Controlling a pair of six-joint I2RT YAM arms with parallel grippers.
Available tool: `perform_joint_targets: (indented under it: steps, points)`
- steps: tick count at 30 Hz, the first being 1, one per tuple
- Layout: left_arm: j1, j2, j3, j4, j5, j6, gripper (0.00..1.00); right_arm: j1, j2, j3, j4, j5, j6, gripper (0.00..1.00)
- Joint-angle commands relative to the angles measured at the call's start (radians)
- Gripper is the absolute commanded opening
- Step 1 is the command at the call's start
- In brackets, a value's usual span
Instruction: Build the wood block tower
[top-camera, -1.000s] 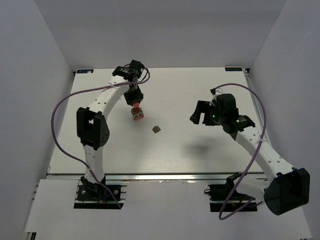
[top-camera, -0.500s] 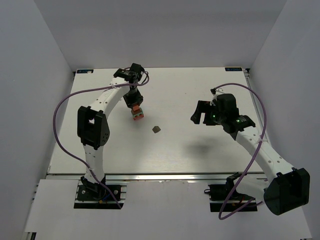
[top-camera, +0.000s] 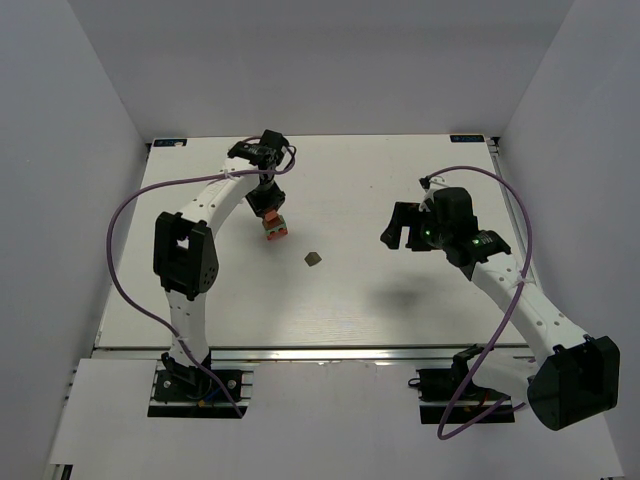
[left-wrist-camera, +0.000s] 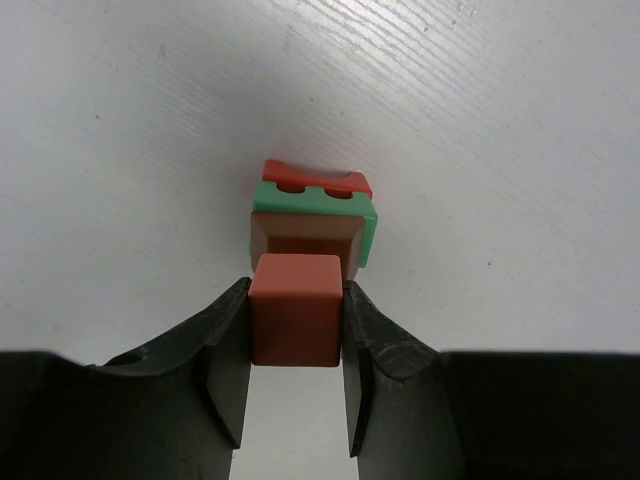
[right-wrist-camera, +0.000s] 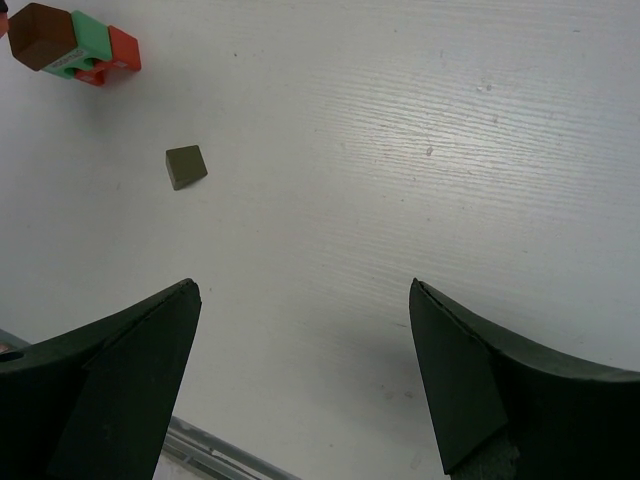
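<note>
The orange cube (left-wrist-camera: 296, 312) is clamped in the left gripper (left-wrist-camera: 296, 298), the right gripper (right-wrist-camera: 302, 300) is spread empty, and the tower (left-wrist-camera: 312, 215) just beyond the left jaws could be toppled by an off-centre release.

The surface (top-camera: 350, 310) is white and flat, with thin lines running across it like wood grain. A soft grey shadow (top-camera: 400, 296) lies on the right part of the surface. A silver rail (top-camera: 330, 349) runs along the near edge of the surface. One small black clip (top-camera: 168, 142) sits at its far left corner. Another black clip (top-camera: 470, 137) sits at its far right corner. A pale grey back wall (top-camera: 320, 60) stands behind the surface, with a left wall (top-camera: 60, 200) and a right wall (top-camera: 590, 180) beside it.
</note>
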Motion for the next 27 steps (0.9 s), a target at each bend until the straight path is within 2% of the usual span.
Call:
perform_joint_targets:
  steps: [1, 27]
  points:
    - [0.002, -0.063, 0.015, 0.035, -0.028, -0.013, 0.01, -0.003, -0.012, 0.003, 0.022, -0.009, -0.018, 0.89]
    - [0.002, -0.017, 0.038, 0.047, -0.004, 0.049, 0.08, -0.005, -0.008, 0.003, 0.028, -0.015, -0.029, 0.89]
